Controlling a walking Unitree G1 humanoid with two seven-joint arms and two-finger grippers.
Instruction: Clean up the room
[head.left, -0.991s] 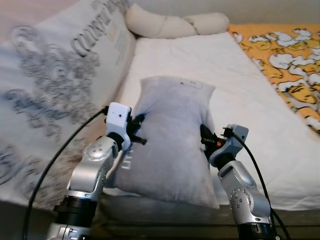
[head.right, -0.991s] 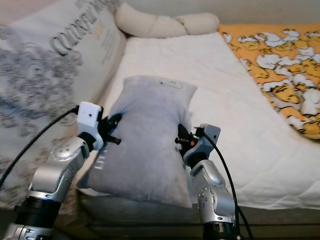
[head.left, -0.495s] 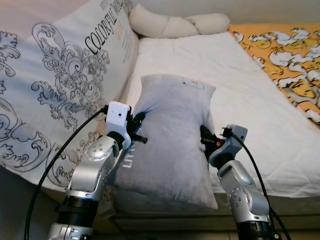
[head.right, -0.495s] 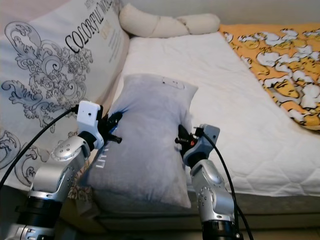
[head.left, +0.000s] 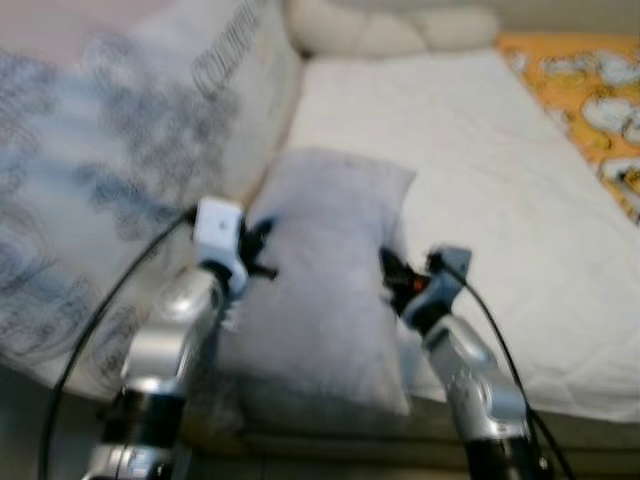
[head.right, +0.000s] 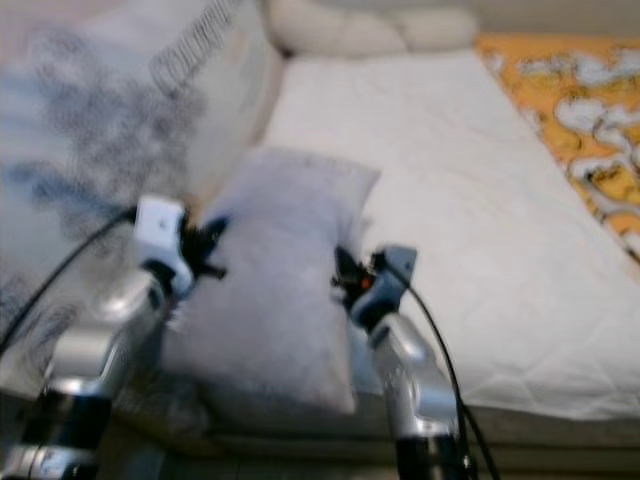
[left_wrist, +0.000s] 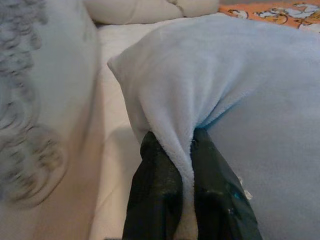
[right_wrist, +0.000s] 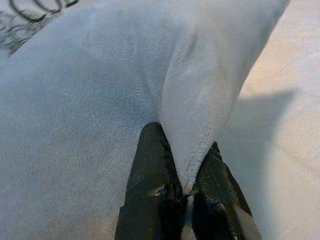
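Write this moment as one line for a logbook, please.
left hand: pinching grey pillow edge | right hand: pinching opposite edge | pillow over white bed edge

A: Free room?
B: The mattress (head.left: 470, 150) is bare white from its centre to its right edge, up to the orange blanket (head.left: 600, 110).
A: Obstacles?
B: Big printed pillow (head.left: 130, 180) along the left edge, just beside the grey pillow (head.left: 325, 280); tight gap between them. Cream bolster (head.left: 390, 30) blocks the head edge. Grey pillow overhangs the front edge; both sides pinched by left gripper (left_wrist: 182, 155) and right gripper (right_wrist: 185, 170).
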